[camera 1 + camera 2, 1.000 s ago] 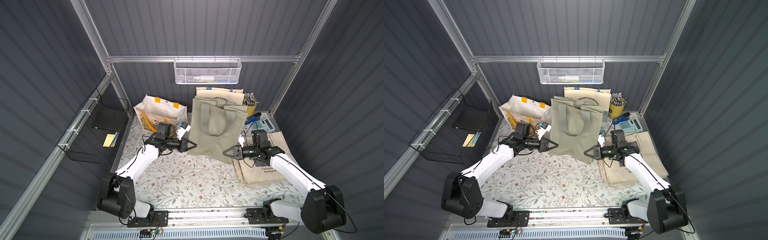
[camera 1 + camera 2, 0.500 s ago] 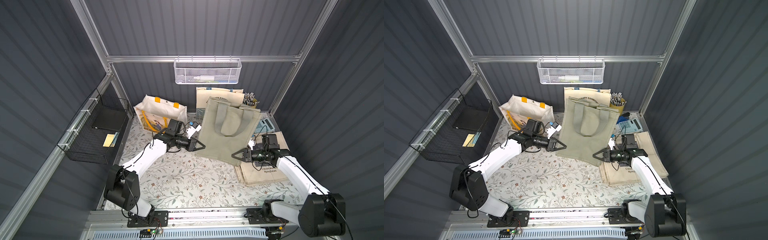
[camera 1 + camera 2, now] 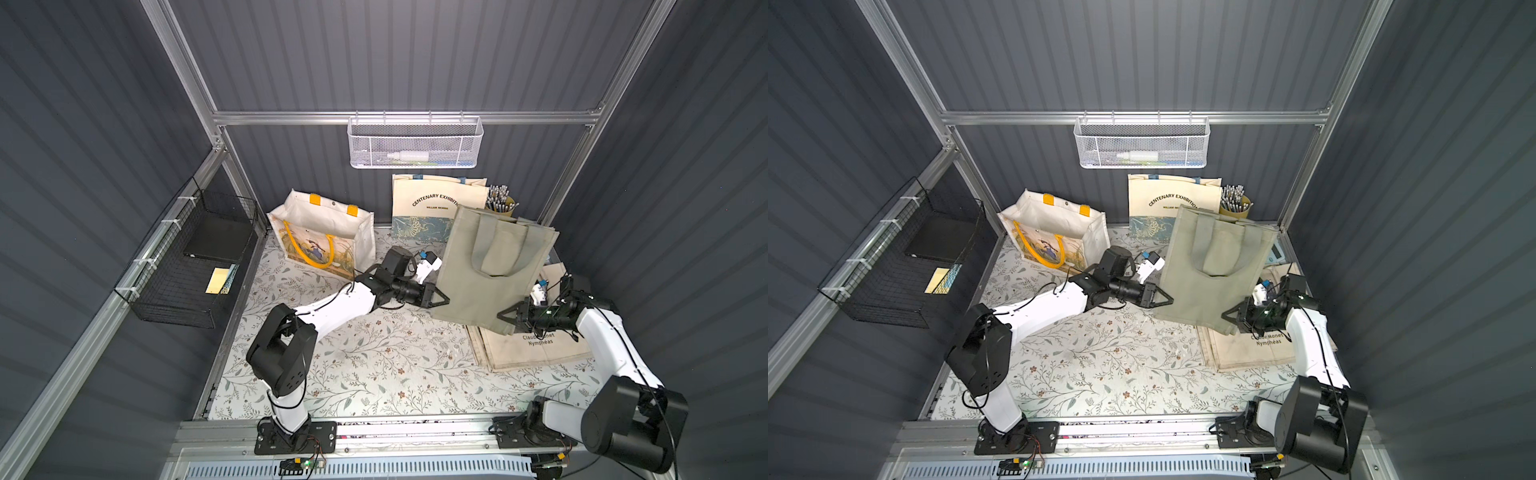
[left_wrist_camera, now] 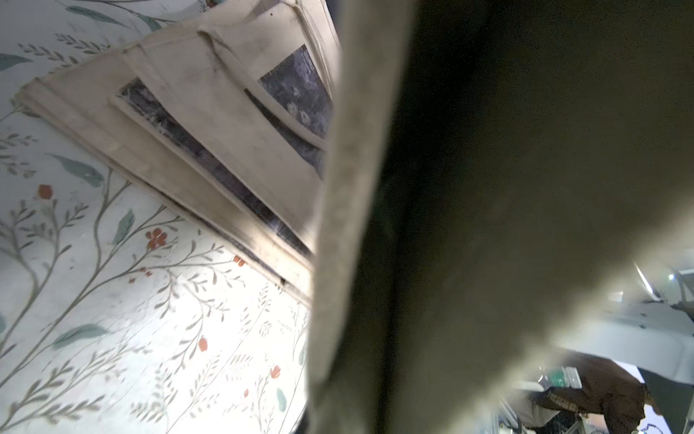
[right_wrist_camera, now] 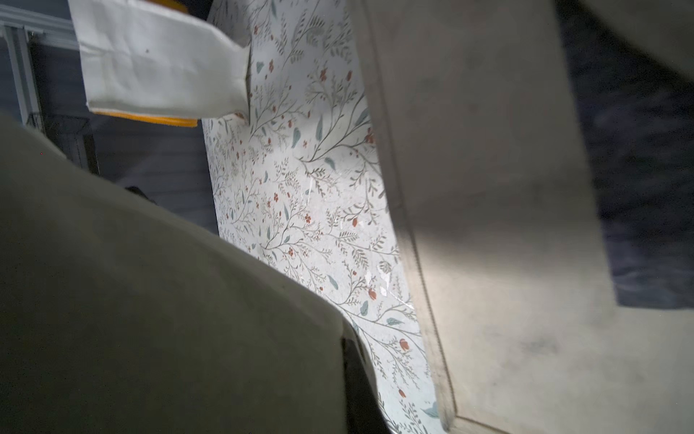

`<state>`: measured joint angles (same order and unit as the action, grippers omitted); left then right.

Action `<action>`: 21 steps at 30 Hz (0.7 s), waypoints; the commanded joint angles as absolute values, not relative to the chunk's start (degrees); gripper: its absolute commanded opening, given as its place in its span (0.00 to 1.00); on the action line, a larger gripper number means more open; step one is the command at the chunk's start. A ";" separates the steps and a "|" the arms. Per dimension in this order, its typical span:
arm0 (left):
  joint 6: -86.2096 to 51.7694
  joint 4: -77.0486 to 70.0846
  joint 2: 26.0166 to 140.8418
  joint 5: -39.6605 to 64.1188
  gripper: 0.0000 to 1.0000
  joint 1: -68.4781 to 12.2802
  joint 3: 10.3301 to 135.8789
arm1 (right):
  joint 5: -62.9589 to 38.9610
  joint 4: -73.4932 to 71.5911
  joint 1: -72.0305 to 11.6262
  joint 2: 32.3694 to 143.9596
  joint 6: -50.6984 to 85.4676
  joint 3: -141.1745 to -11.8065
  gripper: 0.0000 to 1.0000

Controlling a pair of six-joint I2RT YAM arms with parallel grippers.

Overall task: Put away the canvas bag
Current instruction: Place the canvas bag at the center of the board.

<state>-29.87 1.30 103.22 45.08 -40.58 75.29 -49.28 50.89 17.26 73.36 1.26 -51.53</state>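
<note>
The canvas bag [image 3: 494,266] is off the table. It hangs spread flat and tilted above the stack of folded bags [image 3: 540,353], over the stack's edge nearest the table's middle. Its handle end reaches past the stack toward the back wall, and whether that far edge rests on anything cannot be told.

The cloth looks light and limp, yet thick enough to keep a plane when pulled taut. It would probably sag wherever tension is lost. The loose handles lie folded over its face and could snag. The corners seem the sensible hold, since one mid-panel pinch would let it fold.

The left gripper [image 3: 441,296] is clamped on the corner away from the stack. The right gripper [image 3: 505,320] is clamped on the corner over the stack. A standing tote [image 3: 324,237] sits well apart from the stack, beyond the left arm.
</note>
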 commanded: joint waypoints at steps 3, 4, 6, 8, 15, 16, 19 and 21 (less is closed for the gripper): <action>-45.35 -6.26 108.96 45.36 0.00 -42.36 79.36 | -34.94 49.90 23.75 80.99 0.76 -60.61 0.00; -48.23 -8.89 110.55 45.61 0.00 -43.04 79.69 | -33.15 50.09 24.14 81.98 0.93 -61.45 0.00; -51.50 -11.76 112.97 45.47 0.00 -44.54 80.62 | -29.95 51.06 24.76 83.75 0.09 -63.18 0.02; -53.07 -13.03 114.86 45.12 0.00 -46.13 81.58 | -27.26 51.76 25.67 84.78 0.61 -64.13 0.03; -63.93 -22.76 121.22 45.01 0.00 -49.40 85.99 | -23.83 51.27 29.05 85.08 0.91 -65.38 0.04; -65.95 -24.38 122.08 45.00 0.00 -50.00 86.82 | -21.78 50.97 29.66 84.84 0.85 -66.00 0.05; -70.22 -27.27 124.45 44.35 0.00 -51.82 89.95 | -16.69 51.69 31.40 85.05 -0.16 -68.76 0.06; -71.11 -27.08 125.49 43.08 0.00 -53.18 91.96 | -16.02 51.81 32.39 85.53 -0.09 -70.57 0.06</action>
